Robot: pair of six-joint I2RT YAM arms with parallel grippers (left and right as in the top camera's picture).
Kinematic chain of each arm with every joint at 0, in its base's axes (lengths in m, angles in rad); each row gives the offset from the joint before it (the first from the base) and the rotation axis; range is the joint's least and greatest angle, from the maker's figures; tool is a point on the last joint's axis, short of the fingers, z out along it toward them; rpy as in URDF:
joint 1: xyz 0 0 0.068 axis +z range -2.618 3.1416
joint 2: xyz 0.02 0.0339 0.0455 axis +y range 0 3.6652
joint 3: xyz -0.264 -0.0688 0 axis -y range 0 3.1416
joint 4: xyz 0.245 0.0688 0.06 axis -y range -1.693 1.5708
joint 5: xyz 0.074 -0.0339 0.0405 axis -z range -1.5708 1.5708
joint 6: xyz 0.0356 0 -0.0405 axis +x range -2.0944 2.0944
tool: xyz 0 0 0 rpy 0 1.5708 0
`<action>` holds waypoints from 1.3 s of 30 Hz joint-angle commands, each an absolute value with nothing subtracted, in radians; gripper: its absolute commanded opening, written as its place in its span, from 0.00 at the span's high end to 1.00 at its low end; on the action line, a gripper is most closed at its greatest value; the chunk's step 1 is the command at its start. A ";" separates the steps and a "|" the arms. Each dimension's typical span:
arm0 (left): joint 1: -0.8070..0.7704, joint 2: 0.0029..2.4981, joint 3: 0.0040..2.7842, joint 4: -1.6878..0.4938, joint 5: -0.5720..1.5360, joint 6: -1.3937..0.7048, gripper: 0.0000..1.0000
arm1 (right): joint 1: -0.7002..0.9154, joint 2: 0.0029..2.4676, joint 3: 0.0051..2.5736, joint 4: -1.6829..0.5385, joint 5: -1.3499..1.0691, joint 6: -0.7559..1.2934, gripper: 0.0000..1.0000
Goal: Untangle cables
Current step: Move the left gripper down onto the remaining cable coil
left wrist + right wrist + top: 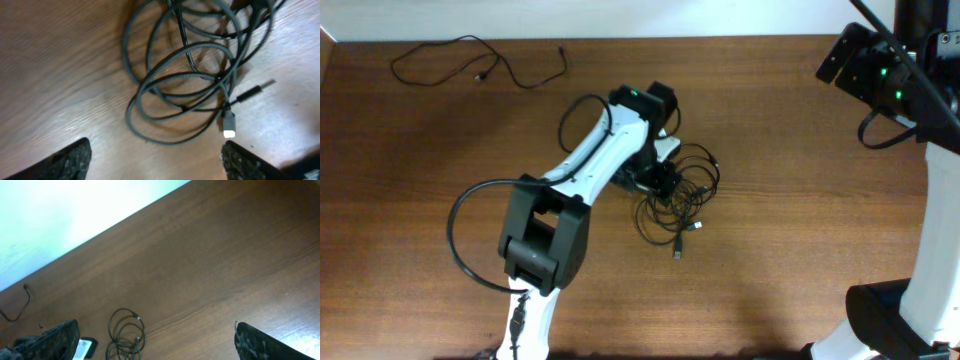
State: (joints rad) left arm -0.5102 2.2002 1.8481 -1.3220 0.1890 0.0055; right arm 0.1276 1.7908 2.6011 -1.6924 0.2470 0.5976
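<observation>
A knotted coil of thin black cables point(682, 192) lies at the table's middle, with plug ends trailing toward the front. In the left wrist view the coil point(190, 75) fills the upper half, and a light-tipped plug point(229, 124) lies beside the right finger point(245, 162). My left gripper point(155, 146) hovers at the coil's near edge, open, with loops of the coil just beyond its fingertips. One separate cable point(470, 58) lies stretched at the far left. My right gripper point(156, 325) is open high at the far right, well away from the coil point(127, 332).
The left arm point(585, 170) stretches from the front edge to the middle, its thick black cable point(460, 235) looping out to the left. The right arm reaches in from the front edge, at the right. A pale wall borders the table's far edge point(60, 225).
</observation>
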 commanded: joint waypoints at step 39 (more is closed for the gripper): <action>-0.527 2.206 1.682 -0.953 0.107 0.062 0.62 | 0.123 1.789 2.603 -1.698 0.267 0.590 0.02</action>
State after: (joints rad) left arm -0.5255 2.2002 1.6901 -0.9596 0.1150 0.0463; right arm 0.1276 1.7908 2.6011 -1.6924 0.2470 0.5980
